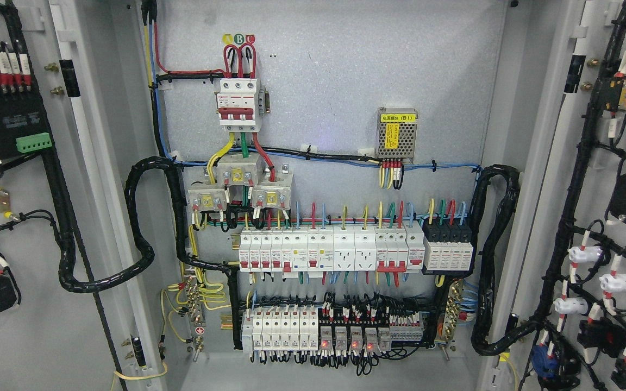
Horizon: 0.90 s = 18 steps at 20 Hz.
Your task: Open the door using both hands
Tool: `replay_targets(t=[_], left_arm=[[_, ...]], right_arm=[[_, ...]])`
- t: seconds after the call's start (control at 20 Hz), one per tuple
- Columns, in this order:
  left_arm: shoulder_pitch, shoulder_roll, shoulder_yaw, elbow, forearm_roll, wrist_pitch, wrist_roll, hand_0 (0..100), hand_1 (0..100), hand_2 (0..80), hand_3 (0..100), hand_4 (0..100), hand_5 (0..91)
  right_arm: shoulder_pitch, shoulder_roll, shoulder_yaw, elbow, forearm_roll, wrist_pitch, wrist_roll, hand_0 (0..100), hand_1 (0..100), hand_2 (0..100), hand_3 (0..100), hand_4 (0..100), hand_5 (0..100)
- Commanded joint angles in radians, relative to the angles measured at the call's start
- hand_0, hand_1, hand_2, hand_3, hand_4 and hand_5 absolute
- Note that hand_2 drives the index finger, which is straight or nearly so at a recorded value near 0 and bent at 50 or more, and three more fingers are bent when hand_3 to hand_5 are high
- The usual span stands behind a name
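Both doors of a grey electrical cabinet stand swung wide open. The left door (36, 336) shows its inner face with black modules and wiring, and the right door (595, 206) carries black and white components on its inner face. Between them the back panel (345, 81) is fully exposed. Neither of my hands nor any arm shows in the head view.
On the back panel sit a red and white main breaker (239, 106), a small power supply with a yellow label (397, 133), a row of white breakers (335, 250) and a lower row of relays (335, 328). Black cable looms (139, 228) run to each door.
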State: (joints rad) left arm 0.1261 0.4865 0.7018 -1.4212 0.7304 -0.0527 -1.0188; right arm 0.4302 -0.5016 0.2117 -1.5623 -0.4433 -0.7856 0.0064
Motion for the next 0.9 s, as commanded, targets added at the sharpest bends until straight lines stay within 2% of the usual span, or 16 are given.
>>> replay_targets(t=[0.0,0.85], left_arm=[[-0.069,0.093,-0.047,0.206,0.001,0.001,-0.006,30,0,2.8,3,4,0.0],[-0.106,0.101,-0.064,0.231,0.001,0.002,-0.006,30,0,2.7,3,4,0.0]], right_arm=[[0.001,-0.071,-0.009,0.037,-0.020,0.000,0.004,22,0,0,0,0,0],[-0.007,-0.078,-0.012,0.042,-0.020,0.000,0.004,22,0,0,0,0,0]])
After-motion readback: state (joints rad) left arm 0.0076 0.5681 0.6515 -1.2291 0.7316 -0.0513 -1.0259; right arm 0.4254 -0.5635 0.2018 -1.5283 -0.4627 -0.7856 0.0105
